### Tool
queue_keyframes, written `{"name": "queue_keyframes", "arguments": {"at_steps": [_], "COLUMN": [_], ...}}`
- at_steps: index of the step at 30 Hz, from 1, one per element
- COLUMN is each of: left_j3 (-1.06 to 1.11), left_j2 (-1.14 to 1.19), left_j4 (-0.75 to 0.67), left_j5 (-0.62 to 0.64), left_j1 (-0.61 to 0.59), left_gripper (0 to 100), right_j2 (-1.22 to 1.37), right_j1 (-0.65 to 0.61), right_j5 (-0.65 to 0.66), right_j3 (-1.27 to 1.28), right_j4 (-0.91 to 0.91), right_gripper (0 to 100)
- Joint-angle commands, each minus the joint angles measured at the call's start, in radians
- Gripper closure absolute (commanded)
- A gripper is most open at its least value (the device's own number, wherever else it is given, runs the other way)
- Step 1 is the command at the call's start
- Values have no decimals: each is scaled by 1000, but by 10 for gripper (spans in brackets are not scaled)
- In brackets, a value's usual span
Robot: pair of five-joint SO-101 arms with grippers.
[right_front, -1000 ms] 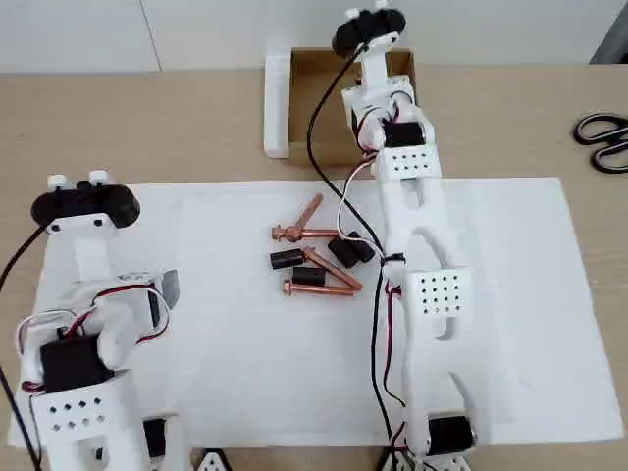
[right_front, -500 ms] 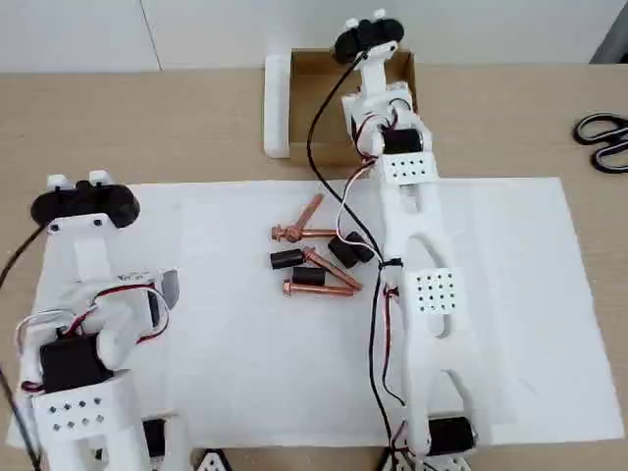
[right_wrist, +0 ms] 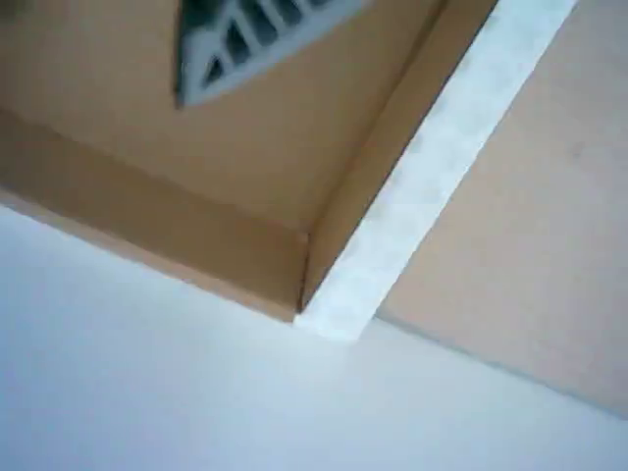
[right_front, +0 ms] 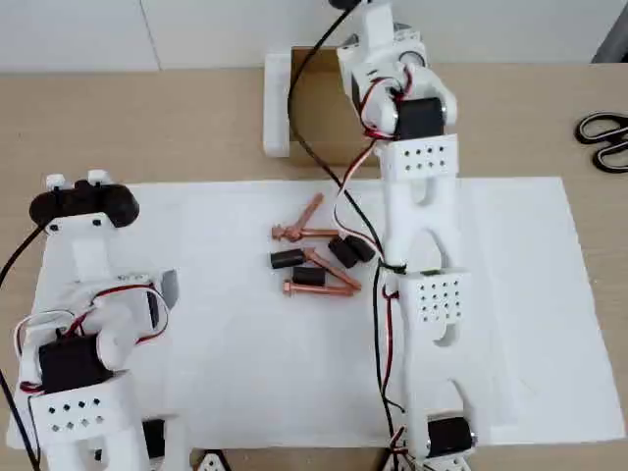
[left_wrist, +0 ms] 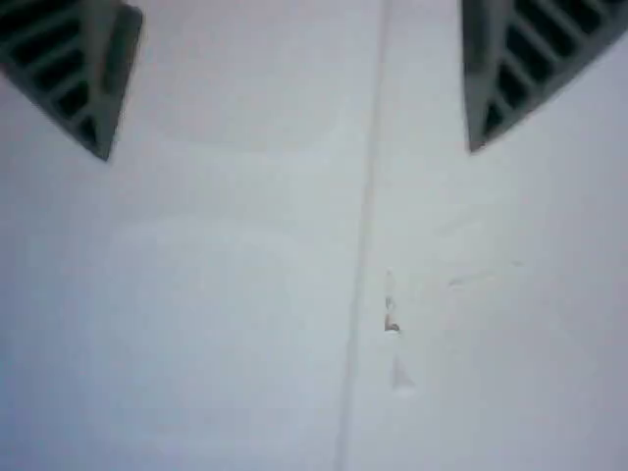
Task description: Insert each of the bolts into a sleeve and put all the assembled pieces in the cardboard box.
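Four bolts (right_front: pixel 319 289), by my count, lie in a loose cluster with the black sleeves (right_front: pixel 287 259) on the white sheet (right_front: pixel 245 373). I see no bolt clearly seated in a sleeve. One sleeve lies touching or just beside a bolt, and I cannot rule out a join there. The cluster is well apart from both claws, back along the right arm from its claw.

Right claw (right_wrist: pixel 226 49) hangs over the box (right_front: pixel 316 113), above an inside corner of it. I cannot tell whether it is open or closed, and I see nothing in it. The box floor beneath that claw is bare cardboard. In the high view the arm hides part of the remaining floor.

Left claw (left_wrist: pixel 287 152) hovers close over the sheet, spread wide and gripping nothing. The bolts and sleeves are well off to its side.

My judgement is that the task is at or near its start. No assembled piece is visibly in the box, and every insertion and every transfer appears outstanding.
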Motion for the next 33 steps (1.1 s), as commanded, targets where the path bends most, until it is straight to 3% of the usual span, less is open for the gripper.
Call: {"name": "queue_keyframes", "arguments": {"at_steps": [1,4,9,16,33], "left_j3": [-5,-4,-2,-2,-1], "left_j2": [-11,-11,-11,-11,-11], "left_j4": [6,5,5,5,5], "left_j5": [-6,-5,-5,-5,-5], "left_j1": [-2,-2,-2,-2,2], "left_gripper": [782,782,782,782,782], "right_j2": [-223,-326,-415,-493,-487], "right_j1": [-31,-65,-71,-68,-90], "right_j5": [0,0,-54,-64,-71], "right_j3": [-54,-49,-48,-46,169], "right_j4": [268,513,529,533,527], "right_gripper": [783,783,798,975,861]}}
